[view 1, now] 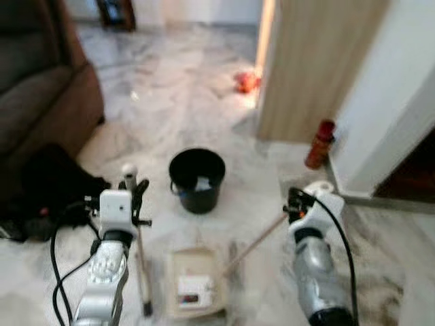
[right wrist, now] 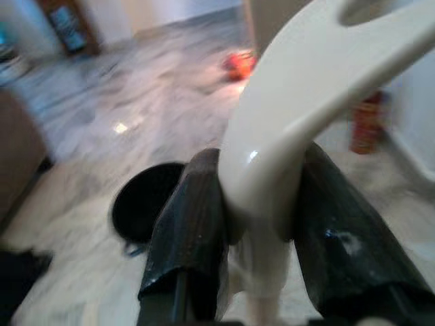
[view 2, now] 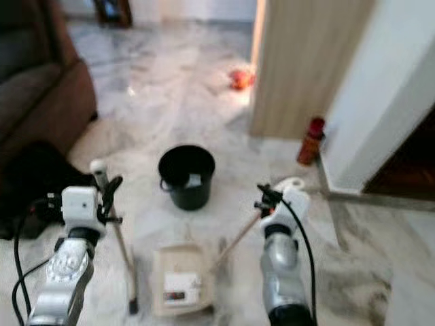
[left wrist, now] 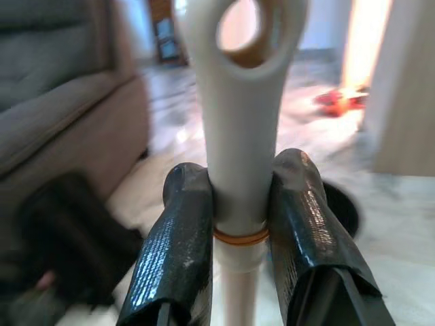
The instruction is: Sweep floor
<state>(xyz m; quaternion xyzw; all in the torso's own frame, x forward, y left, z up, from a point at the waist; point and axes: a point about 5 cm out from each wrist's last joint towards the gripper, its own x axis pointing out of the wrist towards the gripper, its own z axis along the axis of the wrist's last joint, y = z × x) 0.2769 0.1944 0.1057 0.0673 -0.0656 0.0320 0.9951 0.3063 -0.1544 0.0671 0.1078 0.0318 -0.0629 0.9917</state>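
broom [view 1: 139, 265] stands near upright just left of the dustpan [view 1: 196, 284], pale round-topped handle, head down on the marble floor [view 1: 177, 88]. left gripper [view 1: 136, 193] is clamped on it just under the top. dustpan pan lies flat between the two arms with a white scrap in it; its long handle [view 1: 258, 241] slants up and right into the right gripper [view 1: 293, 202]. black bucket [view 1: 197, 178] sits just beyond the pan, paper inside. red bottle [view 1: 319, 144] by the door frame, brown sofa [view 1: 41, 102] on the left.

right eye: same layout, blurred. broom shaft runs top to floor, pan handle runs diagonal toward the right arm.

left wrist: two black rubbery fingers [left wrist: 178, 265] squeeze the smooth white plastic broom handle [left wrist: 238, 122] from both sides, just below its hang hole, orange ring at the grip line.

right wrist: black fingers [right wrist: 190, 238] closed on the curved cream loop grip [right wrist: 292, 142] of the dustpan, bucket [right wrist: 146, 204] ahead.

judgement: broom head is beside the pan mouth, left arm nearer, but the scrap is already in the pan, so next the pan should be emptied into the bucket.
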